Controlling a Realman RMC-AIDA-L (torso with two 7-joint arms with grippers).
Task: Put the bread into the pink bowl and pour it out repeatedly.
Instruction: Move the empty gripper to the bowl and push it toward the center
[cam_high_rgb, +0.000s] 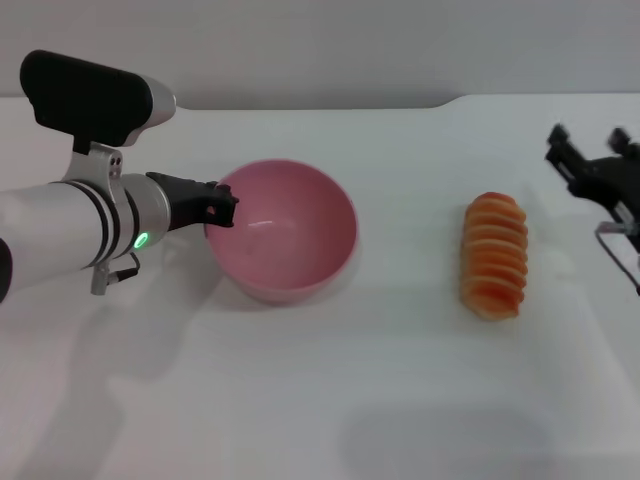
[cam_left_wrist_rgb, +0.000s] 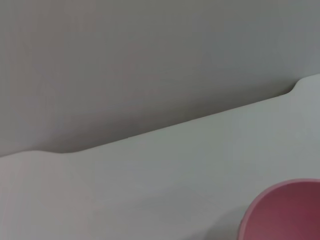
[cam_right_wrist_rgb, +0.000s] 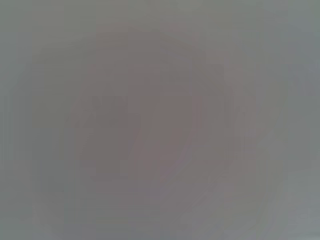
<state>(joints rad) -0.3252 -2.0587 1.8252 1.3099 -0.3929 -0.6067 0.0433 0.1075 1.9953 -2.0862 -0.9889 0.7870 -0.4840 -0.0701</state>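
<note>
Left gripper (cam_high_rgb: 222, 207) sits at the left rim of the pink bowl (cam_high_rgb: 285, 232), black fingertips touching or just over the edge; can't tell if they're clamped on the rim or merely against it. My left arm reaches in from the left, roughly level, white cylindrical forearm with a green light on the wrist ring and a black-capped housing above. One bowl: round, deep, smooth matte pink, upright, nothing inside; its rim also shows in my left wrist view (cam_left_wrist_rgb: 285, 212). One bread (cam_high_rgb: 493, 256): elongated ridged loaf, orange top with pale stripes, lying lengthwise near-to-far on the white table (cam_high_rgb: 320, 400), well apart to the right of the bowl. Right gripper (cam_high_rgb: 590, 160) is moving at the far right edge, black fingers spread apart, holding nothing, near the bread but not touching.
</note>
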